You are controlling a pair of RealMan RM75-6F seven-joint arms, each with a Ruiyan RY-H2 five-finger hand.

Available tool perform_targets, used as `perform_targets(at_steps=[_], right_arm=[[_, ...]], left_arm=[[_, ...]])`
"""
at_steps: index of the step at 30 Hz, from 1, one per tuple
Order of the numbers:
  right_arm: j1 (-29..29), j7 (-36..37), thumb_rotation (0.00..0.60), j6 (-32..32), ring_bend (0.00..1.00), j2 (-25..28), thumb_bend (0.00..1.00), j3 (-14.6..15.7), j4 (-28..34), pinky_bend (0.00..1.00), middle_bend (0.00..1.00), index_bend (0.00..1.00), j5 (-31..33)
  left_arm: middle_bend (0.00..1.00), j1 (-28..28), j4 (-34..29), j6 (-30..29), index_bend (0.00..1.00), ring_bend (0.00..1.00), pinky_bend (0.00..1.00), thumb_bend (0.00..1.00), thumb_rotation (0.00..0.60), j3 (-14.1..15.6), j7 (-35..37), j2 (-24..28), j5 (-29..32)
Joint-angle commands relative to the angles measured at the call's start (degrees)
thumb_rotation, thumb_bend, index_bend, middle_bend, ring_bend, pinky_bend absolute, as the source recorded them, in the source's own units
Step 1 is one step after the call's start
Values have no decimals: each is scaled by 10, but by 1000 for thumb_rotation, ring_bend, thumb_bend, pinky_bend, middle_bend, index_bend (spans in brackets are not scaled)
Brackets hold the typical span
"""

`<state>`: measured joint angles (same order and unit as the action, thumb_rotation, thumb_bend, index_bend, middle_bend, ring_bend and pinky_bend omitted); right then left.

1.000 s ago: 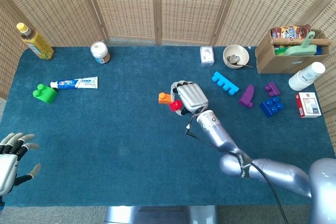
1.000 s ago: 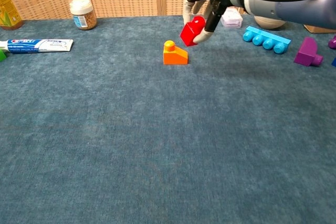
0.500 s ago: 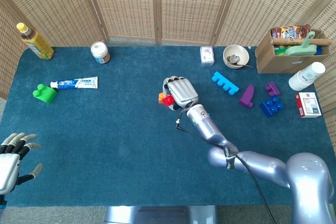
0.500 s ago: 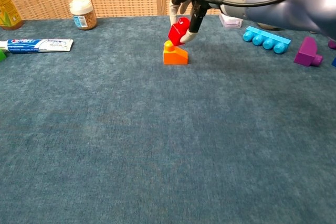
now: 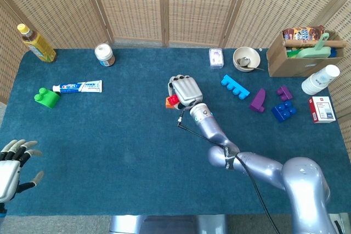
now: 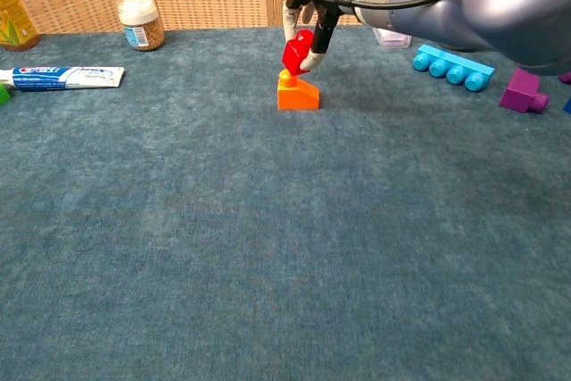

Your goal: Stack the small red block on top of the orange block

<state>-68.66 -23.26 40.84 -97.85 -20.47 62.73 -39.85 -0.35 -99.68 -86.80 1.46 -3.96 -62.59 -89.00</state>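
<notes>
My right hand [image 5: 184, 90] [image 6: 310, 8] holds the small red block [image 6: 295, 51] [image 5: 173, 100] tilted, directly over the stud of the orange block [image 6: 298, 94] [image 5: 169, 104]. In the chest view the red block's lower edge seems to touch the top of the orange one. The orange block rests on the blue cloth near the table's middle; in the head view my hand hides most of it. My left hand [image 5: 13, 162] hangs at the near left edge with fingers spread and nothing in it.
Right of the blocks lie a light blue brick [image 5: 235, 86], purple pieces [image 5: 258, 100] and a dark blue brick [image 5: 284, 110]. A bowl [image 5: 245, 58], a cardboard box [image 5: 299, 53] and a small clear case [image 5: 216, 57] stand at the back right. Toothpaste [image 5: 77, 86], a green brick [image 5: 46, 97] and a jar [image 5: 104, 55] are at the left.
My right hand carried the red block leftward, from beside the orange block to right above it, and lowered it onto the stud. The left hand stayed put.
</notes>
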Motion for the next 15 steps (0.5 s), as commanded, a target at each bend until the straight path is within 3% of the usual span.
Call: perform_targets(at_steps=[1,15], right_arm=[[-7,-5,600,-5,212,-6,210,2,-12,279,281,602,8],[-35,-26,600,-18,212,-24,206,5,-52,279,281,594,36]], left_arm=[[236,-1,2,1,361,153,110,325,600,-1,1,-1,0],[236,-3,12,6,361,153,111,324,600,-1,7,-6,6]])
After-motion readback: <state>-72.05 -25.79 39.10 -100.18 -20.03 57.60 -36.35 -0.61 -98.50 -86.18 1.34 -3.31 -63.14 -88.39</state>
